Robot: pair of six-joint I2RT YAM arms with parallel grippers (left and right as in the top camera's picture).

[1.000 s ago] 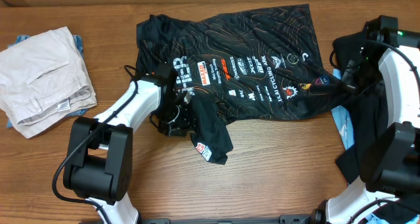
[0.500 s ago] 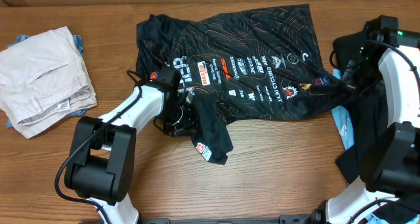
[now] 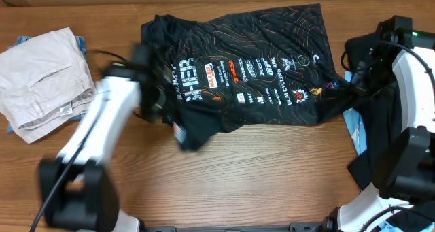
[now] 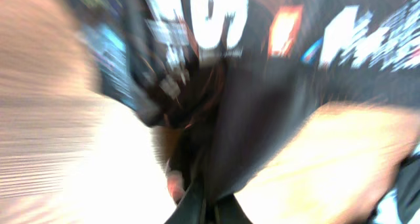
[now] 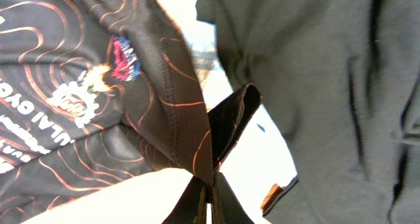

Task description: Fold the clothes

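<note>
Lying mostly flat on the table (image 3: 285, 171), the jersey (image 3: 258, 62) is hardly folded yet. At its left side the left gripper (image 4: 207, 198) pinches the cloth tight; at its right side the right gripper (image 5: 210, 184) pinches a corner. Every fold looks left to do.

The black short-sleeved sports jersey (image 3: 258, 41) with thin orange contour lines and small sponsor logos lies mostly spread on the wooden table (image 3: 272, 171), one sleeve bunched.
</note>
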